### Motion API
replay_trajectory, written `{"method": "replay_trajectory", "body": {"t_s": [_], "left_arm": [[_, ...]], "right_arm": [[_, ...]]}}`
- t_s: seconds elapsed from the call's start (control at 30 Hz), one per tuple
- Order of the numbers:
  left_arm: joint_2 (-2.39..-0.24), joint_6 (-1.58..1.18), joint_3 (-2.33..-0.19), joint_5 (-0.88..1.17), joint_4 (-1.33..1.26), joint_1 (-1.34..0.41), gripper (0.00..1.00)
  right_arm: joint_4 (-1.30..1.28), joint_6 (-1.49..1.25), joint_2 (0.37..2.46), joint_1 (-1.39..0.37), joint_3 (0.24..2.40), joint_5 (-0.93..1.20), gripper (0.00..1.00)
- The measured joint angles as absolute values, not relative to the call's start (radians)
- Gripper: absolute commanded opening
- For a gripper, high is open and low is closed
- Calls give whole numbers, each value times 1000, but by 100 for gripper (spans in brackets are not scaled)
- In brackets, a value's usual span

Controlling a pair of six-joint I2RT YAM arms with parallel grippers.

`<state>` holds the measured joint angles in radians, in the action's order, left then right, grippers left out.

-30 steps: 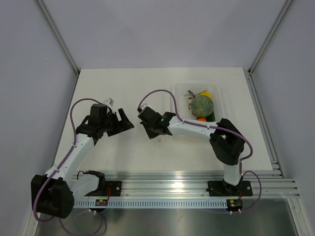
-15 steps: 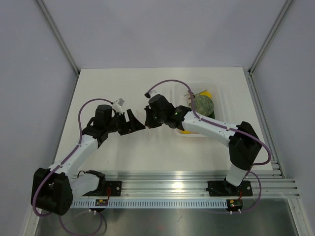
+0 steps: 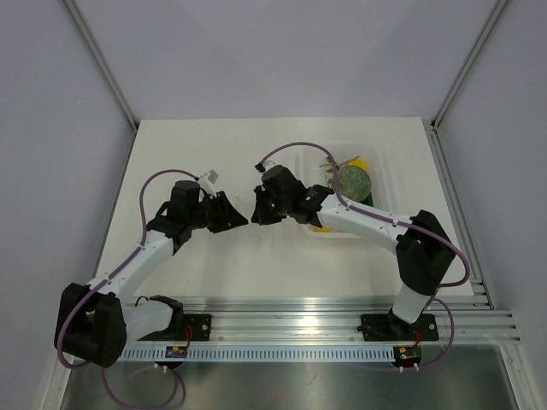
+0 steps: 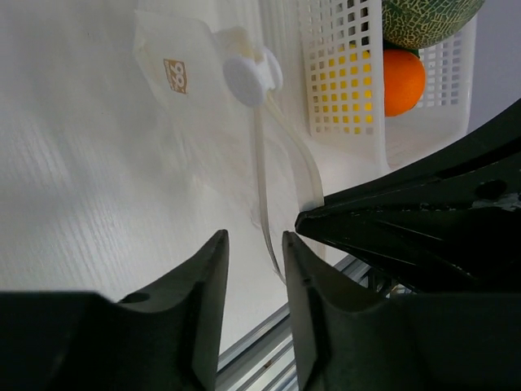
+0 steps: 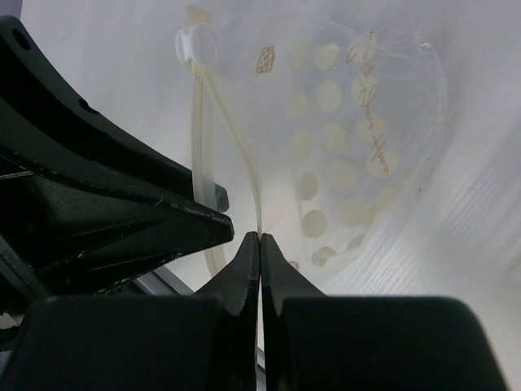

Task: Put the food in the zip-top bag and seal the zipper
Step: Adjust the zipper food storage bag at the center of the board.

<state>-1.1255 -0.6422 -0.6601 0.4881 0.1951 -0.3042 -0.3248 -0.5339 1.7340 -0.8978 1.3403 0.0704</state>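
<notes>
Left wrist: basket [image 4: 342, 81], orange [image 4: 403, 81], melon [image 4: 427, 16] behind zip-top bag [image 4: 207, 138]; right claw [image 4: 306, 221] alongside.

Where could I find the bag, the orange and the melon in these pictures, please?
bag [image 5: 350, 138]: right wrist view, on its clear dotted panel.
orange [image 4: 404, 81]: left wrist view, on its visible skin.
melon [image 3: 351, 181]: top view, on its netted top.
</notes>
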Motion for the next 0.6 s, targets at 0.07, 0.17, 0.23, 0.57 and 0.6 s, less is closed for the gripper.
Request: {"method": "replay_trajectory", "body": {"t_s": [0.07,0.17,0.23,0.57,0.6], "left_arm": [[-1139,-641,-673,466,207,-314,14],[-1152,-630,-707,427,252,-321,0],[-1160,-609,-749,390,310,-321,0],[-1286,-464,-1137,234,660,-391,0],[-1303,-453,-1184,205,696,-424,0]], "right_arm": [[-325,-543,1732,-891,1336,73,0],[-324,-554,1720,-883,1326,73,0],[-321,-564,1700,-871,1307,72,0],[-340,-614,1616,-816,1254,18,0],[-341,-618,1609,-816,1254,16,0]]}}
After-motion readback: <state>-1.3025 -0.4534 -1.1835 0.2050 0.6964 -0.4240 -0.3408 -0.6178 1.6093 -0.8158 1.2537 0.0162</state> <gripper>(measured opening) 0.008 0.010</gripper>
